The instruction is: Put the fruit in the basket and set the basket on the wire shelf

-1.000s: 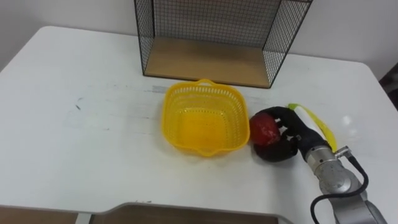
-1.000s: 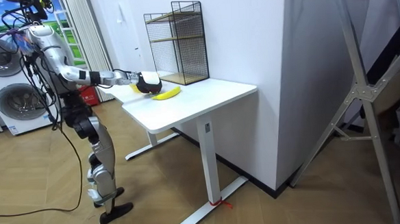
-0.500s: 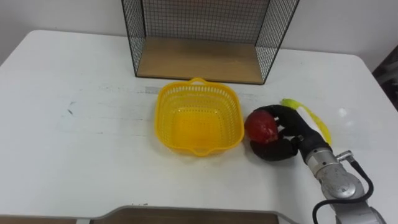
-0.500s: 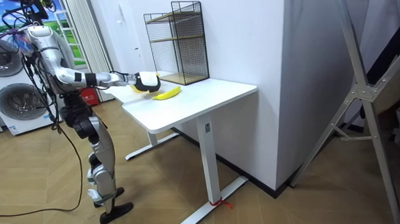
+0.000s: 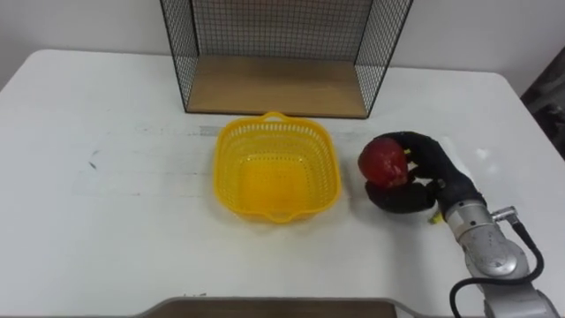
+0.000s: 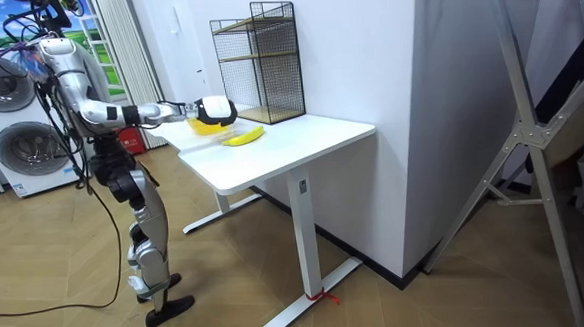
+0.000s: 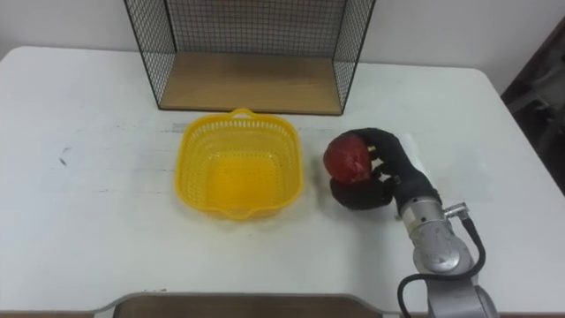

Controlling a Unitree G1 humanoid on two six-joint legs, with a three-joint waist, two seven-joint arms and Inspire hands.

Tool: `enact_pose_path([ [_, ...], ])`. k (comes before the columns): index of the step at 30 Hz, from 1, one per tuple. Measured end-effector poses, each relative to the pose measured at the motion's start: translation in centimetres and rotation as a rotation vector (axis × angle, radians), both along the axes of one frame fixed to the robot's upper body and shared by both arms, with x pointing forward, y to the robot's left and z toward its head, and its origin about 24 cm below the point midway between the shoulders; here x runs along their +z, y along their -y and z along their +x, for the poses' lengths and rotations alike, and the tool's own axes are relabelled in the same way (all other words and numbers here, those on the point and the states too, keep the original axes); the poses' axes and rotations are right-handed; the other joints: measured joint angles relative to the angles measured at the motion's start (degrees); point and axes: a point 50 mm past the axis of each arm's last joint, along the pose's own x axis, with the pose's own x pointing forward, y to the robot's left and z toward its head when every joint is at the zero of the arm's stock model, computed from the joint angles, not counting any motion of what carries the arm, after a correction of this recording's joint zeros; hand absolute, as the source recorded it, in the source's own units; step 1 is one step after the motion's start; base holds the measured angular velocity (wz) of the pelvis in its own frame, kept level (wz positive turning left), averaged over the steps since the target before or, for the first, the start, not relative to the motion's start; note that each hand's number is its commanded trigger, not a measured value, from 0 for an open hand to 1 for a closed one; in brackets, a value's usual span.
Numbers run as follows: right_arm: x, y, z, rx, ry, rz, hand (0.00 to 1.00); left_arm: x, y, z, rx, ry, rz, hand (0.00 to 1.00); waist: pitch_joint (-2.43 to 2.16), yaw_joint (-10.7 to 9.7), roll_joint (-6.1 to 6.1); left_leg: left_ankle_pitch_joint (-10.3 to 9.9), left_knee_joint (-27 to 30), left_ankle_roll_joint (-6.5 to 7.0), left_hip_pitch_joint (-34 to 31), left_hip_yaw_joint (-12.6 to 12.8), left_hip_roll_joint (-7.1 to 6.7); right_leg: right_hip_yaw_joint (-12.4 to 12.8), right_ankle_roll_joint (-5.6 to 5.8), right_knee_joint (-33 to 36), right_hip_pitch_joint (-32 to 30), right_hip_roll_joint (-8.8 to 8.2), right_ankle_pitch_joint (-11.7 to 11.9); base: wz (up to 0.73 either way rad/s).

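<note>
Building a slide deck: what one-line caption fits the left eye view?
Right hand grips a red fruit beside the empty yellow basket, wire shelf behind.

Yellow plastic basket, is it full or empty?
Empty: the yellow plastic mesh basket shows only its bare bottom. The round red fruit is beside it, held in the curled fingers of the right hand.
</note>
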Motion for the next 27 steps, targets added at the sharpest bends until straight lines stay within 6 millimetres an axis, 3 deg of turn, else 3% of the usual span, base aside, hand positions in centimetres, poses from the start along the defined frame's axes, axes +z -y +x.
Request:
enact_pose_path([
  [14,3.1,-0.3,0.5,-0.014,0.165,0.054,1.00,-0.1,0.1,-0.7,0.001,-0.005,-0.009,0.00,0.42,1.41,0.44,0.01,-1.00,0.00,0.22,0.38,0.07,0.41,0.01,-0.06,-0.38,0.16,-0.01,0.00],
  [18,3.7,-0.8,0.7,0.011,0.187,0.054,1.00,0.0,0.2,0.3,-0.007,0.017,-0.010,0.00,0.49,2.08,0.03,0.01,-1.08,0.00,0.21,0.39,0.08,0.30,0.01,-0.07,-0.36,0.16,-0.01,0.00],
  [27,4.3,-3.3,0.7,0.162,0.180,0.053,1.00,0.0,0.3,0.3,-0.013,0.010,-0.010,0.00,0.58,3.20,-1.14,0.01,-1.09,0.00,0.05,0.49,0.12,0.40,0.02,0.12,-0.32,0.14,0.01,-0.01],
])
